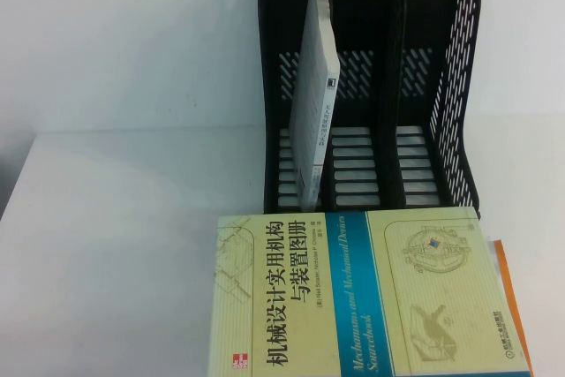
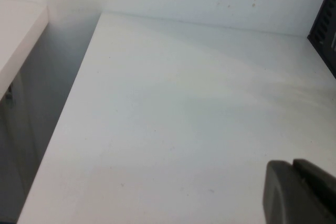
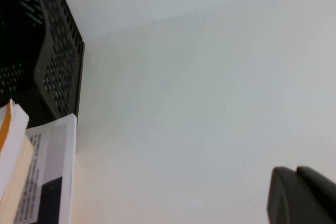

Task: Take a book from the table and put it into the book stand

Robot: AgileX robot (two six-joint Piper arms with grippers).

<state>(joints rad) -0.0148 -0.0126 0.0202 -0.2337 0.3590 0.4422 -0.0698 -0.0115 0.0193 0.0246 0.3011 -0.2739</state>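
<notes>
At least four books are in sight: the thick yellow-green book (image 1: pixel 353 293) lies flat on top of other books just in front of the black book stand (image 1: pixel 380 86), a white book with orange edges (image 1: pixel 512 297) peeks out from beneath its right side, and one thin grey-white book (image 1: pixel 316 86) leans upright in the leftmost of the stand's three slots. The other two slots hold nothing. The left hand (image 2: pixel 302 192) hangs above bare tabletop with fingers pressed together; the right hand (image 3: pixel 302 195) hovers over the tabletop right of the stand, and its fingers are pressed together too.
</notes>
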